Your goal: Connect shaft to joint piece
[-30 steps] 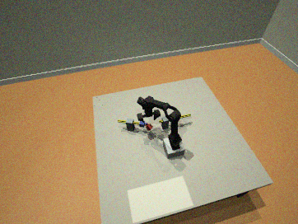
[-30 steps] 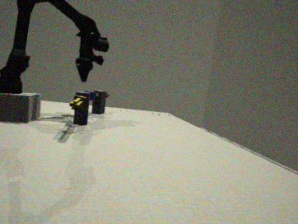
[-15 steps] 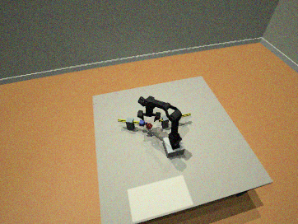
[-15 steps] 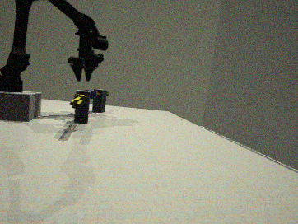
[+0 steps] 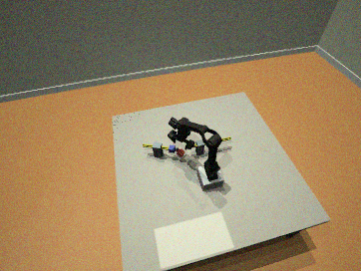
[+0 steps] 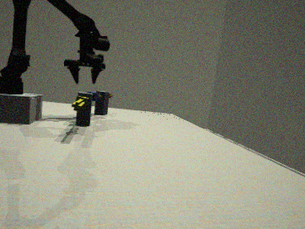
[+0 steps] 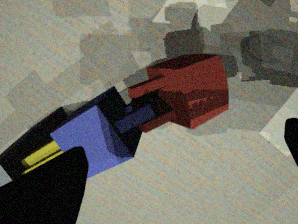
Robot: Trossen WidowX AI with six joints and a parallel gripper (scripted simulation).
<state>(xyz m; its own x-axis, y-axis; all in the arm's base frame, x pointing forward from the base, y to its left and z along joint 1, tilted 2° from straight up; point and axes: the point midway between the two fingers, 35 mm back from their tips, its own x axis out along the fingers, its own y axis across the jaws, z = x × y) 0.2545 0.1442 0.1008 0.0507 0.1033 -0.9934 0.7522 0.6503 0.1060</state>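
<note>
We judge the task barely begun. At left in the wrist view, the yellow shaft (image 7: 41, 156) enters a blue block (image 7: 89, 137); right of it the red joint piece (image 7: 192, 90) sits ungrasped. Our tool (image 6: 84, 72) hovers above, wide open and empty. Turning, releasing and pushing remain.

A grey table (image 5: 259, 164) stands on an orange floor (image 5: 55, 164), with a white patch (image 5: 193, 239) near its front edge.
</note>
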